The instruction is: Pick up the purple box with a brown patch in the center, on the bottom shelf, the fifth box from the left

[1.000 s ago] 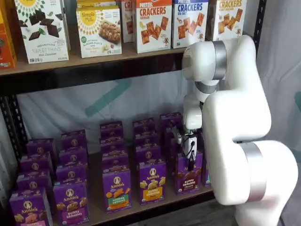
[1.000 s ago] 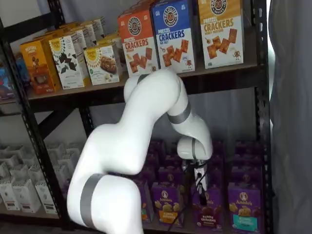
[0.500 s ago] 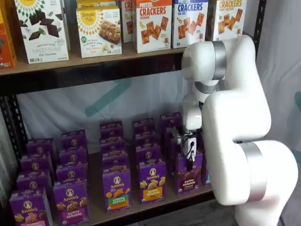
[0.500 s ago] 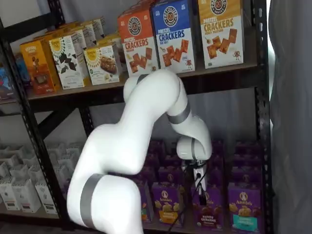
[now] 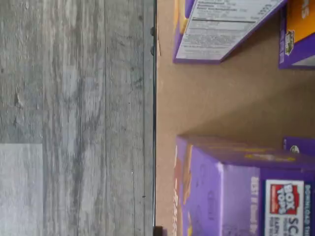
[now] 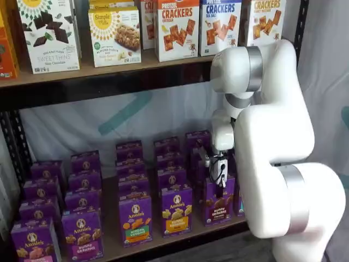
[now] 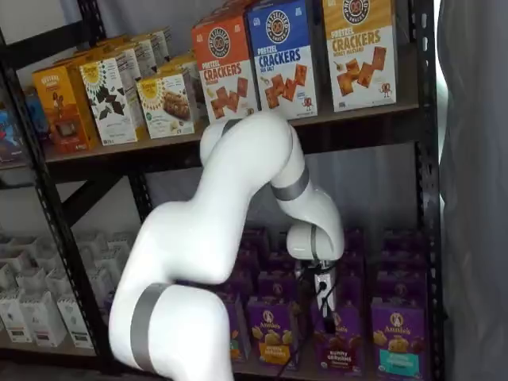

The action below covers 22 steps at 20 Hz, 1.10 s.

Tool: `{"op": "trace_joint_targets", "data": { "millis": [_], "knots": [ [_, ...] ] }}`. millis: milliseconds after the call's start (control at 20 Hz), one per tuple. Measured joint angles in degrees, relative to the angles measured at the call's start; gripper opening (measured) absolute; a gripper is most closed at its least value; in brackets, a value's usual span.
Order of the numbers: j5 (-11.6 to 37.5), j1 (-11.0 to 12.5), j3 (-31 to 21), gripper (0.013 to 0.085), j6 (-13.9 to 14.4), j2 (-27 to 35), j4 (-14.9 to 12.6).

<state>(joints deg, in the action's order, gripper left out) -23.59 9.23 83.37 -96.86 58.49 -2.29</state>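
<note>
The purple box (image 6: 217, 205) with a dark brown label band stands at the front of its row on the bottom shelf (image 6: 163, 241). It also shows in a shelf view (image 7: 336, 344). My gripper (image 6: 219, 185) hangs just above the box's top, with a cable beside it. In a shelf view (image 7: 324, 301) its black fingers sit over the box's top edge. No gap between the fingers shows, and the box's top is between them. The wrist view shows a purple carton top (image 5: 236, 191) close below, on the tan shelf board (image 5: 216, 98).
Rows of purple cartons flank the box: a yellow-orange-band one (image 6: 176, 210) to its left, a green-band one (image 7: 396, 345) to its right. Cracker boxes (image 6: 177, 27) fill the upper shelf. The black rack post (image 7: 427, 159) stands at the right. Grey floor (image 5: 74, 118) lies beyond the shelf edge.
The gripper has stayed in place above the box. The boxes have not moved.
</note>
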Motion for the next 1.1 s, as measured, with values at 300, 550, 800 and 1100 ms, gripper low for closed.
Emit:
{"op": "trace_joint_targets", "data": {
  "millis": [300, 550, 800, 1100],
  "knots": [
    [0.24, 0.13, -0.82, 0.041, -0.46, -0.73, 0.38],
    [0.69, 0.2, -1.51, 0.041, -0.11, -1.22, -0.09],
    [0.71, 0.21, -2.07, 0.033, -0.34, -1.62, 0.16],
    [0.84, 0.22, -3.22, 0.029, -0.39, -2.33, 0.2]
  ]
}}
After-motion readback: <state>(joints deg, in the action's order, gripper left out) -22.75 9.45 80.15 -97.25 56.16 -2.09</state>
